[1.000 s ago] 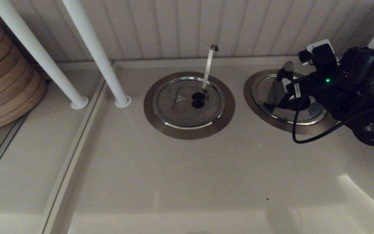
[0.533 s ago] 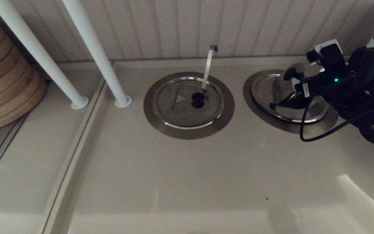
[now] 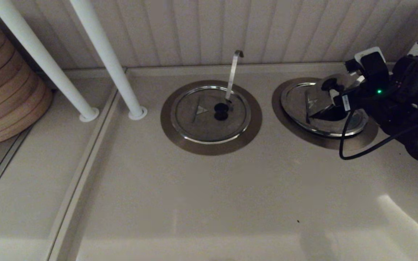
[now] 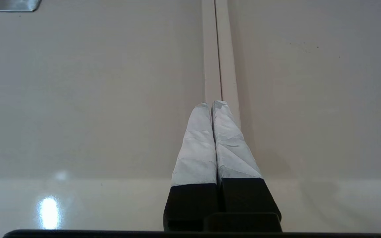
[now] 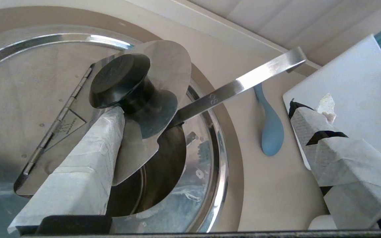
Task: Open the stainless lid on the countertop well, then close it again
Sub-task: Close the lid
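Note:
The stainless lid point(image 3: 299, 105) lies in the right countertop well's dull collar point(image 3: 279, 108). Its hinged flap point(image 5: 172, 62) with the black knob point(image 5: 121, 77) is tilted partly up, showing the dark opening point(image 5: 157, 165). The straight ladle handle point(image 5: 236, 87) slants out of the gap. My right gripper point(image 3: 334, 98) hangs over the lid, open. One taped finger point(image 5: 78, 172) touches the flap just below the knob; the other finger point(image 5: 339, 148) stays far off to the side. My left gripper point(image 4: 212, 103) is shut and empty over bare counter.
The twin lid point(image 3: 194, 116) with its upright hooked handle point(image 3: 233, 72) sits closed at centre. Two white posts point(image 3: 122, 83) and a bamboo steamer stack point(image 3: 2, 90) stand to the left. A blue spoon point(image 5: 271, 132) and a white board point(image 5: 349, 82) lie beyond the well.
The flap has dropped from nearly upright to a low tilt. My right gripper has drawn back to the right with it. The left arm has not moved.

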`<state>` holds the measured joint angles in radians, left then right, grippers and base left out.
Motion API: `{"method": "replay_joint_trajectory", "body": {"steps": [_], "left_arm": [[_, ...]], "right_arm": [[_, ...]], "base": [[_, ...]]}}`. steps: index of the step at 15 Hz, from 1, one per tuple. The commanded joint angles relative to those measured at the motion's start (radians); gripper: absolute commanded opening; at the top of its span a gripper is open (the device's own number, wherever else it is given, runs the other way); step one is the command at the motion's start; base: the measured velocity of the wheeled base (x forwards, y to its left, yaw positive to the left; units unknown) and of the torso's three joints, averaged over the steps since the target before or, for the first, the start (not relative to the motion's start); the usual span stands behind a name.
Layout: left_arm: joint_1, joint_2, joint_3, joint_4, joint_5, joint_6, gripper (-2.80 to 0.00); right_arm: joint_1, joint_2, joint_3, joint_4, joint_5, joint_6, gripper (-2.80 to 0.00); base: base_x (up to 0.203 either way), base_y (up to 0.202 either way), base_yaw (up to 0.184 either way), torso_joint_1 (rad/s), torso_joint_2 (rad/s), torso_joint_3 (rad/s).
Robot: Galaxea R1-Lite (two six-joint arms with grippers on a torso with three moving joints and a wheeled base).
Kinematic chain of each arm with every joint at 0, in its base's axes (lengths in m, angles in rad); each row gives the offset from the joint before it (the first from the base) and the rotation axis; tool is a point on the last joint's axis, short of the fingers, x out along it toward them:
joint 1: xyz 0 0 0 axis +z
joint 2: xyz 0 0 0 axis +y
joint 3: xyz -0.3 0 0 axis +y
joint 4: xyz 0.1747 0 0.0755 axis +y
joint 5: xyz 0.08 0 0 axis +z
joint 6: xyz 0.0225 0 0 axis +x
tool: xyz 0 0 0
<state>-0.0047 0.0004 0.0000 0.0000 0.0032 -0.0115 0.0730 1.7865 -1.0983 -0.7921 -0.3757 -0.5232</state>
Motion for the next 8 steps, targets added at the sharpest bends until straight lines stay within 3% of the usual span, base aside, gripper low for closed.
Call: {"method": "replay_joint_trajectory", "body": {"steps": [1, 8], "left_arm": [[0.000, 0.001, 0.000, 0.000, 0.000, -0.001, -2.80], [0.000, 0.001, 0.000, 0.000, 0.000, -0.001, -2.80]], "right_arm": [[0.001, -0.018, 0.007, -0.005, -0.002, -0.003, 0.00], [0.001, -0.099, 0.055, -0.004, -0.002, -0.018, 0.00]], "base": [[0.000, 0.000, 0.000, 0.000, 0.00, 0.000], [0.000, 0.000, 0.000, 0.000, 0.00, 0.000]]}}
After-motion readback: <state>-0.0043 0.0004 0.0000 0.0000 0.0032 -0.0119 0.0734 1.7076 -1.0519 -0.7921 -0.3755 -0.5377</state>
